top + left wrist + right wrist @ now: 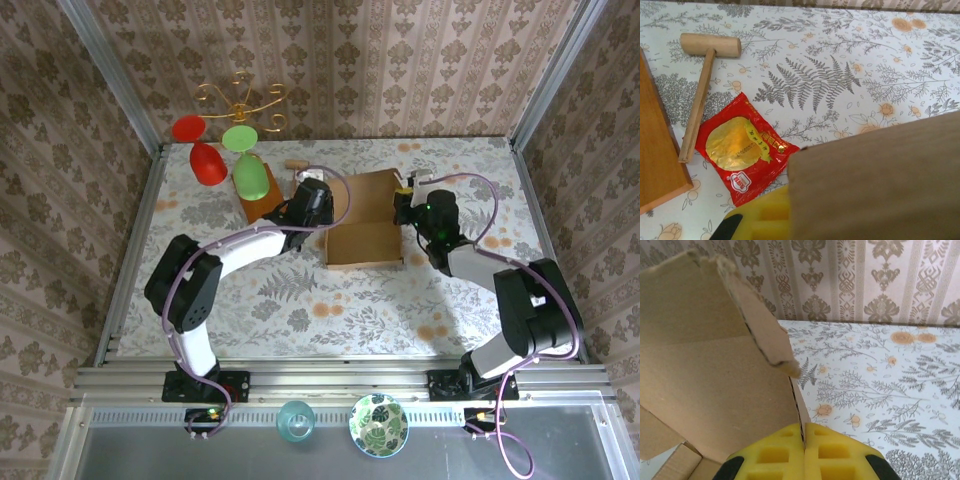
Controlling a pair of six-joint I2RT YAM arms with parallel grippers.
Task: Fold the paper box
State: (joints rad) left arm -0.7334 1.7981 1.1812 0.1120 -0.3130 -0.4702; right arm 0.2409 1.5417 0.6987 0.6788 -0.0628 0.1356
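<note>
The paper box (362,220), plain brown cardboard, sits mid-table with its side walls raised. My left gripper (318,205) is at its left wall. In the left wrist view that wall (880,185) rises right in front of the camera. One yellow finger (760,220) presses against it and the other is hidden behind it, so the gripper is shut on the wall. My right gripper (408,208) is at the box's right wall. Its yellow fingers (775,455) are pinched shut on the wall's edge (799,400), with a bent flap (760,320) above.
A red-yellow packet (745,147), a wooden mallet (700,85) and a wooden board (655,155) lie just left of the box. Red (205,160) and green (247,170) goblets stand at the back left, under a gold stand (240,98). A bowl (378,424) and a glass (296,420) sit near the arm bases.
</note>
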